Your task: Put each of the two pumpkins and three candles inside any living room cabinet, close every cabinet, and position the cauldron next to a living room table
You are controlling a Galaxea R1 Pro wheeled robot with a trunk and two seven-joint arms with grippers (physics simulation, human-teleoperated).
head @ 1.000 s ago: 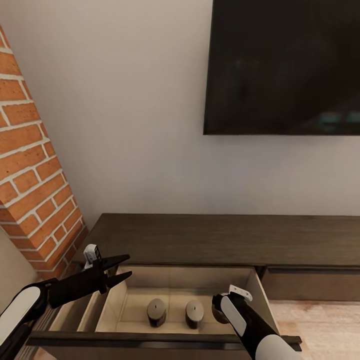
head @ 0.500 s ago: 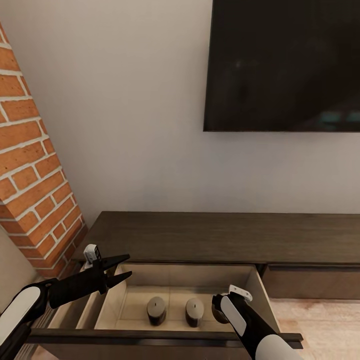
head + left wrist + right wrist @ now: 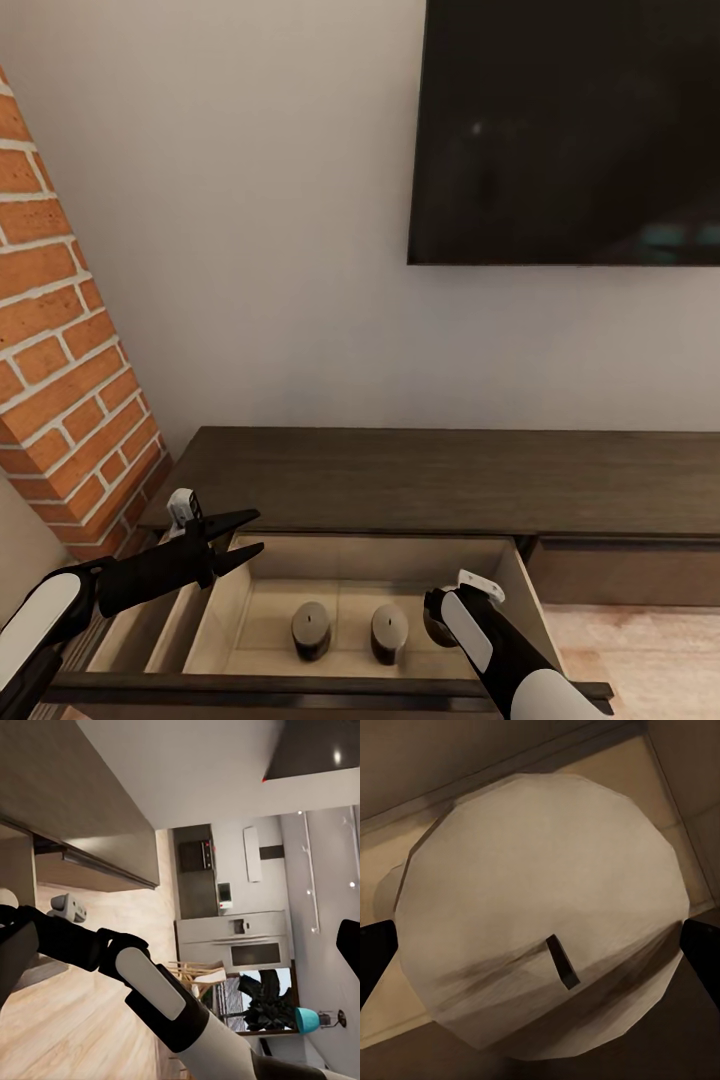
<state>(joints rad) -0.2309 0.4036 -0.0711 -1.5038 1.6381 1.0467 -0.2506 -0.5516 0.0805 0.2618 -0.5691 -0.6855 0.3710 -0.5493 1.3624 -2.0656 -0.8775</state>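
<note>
The right gripper (image 3: 540,945) sits low in the open drawer, a finger either side of the third candle (image 3: 540,907); whether it grips is unclear. Two candles (image 3: 311,629) stand just beside it. Nothing has shifted over the last second. The left gripper (image 3: 248,534) hovers open nearby.

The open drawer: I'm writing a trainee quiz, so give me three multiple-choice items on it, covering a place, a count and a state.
1. Where is the right claw? A in the drawer; B on the cabinet top; C at the television.
2. How many candles stand free in the drawer? A one; B two; C four.
3. The left claw is: A open; B shut on a pumpkin; C shut on a candle.
Answers: 1 A, it reaches into the drawer, clamping a third candle. 2 B, two stand beside it. 3 A, its fingers are spread with nothing between.
</note>
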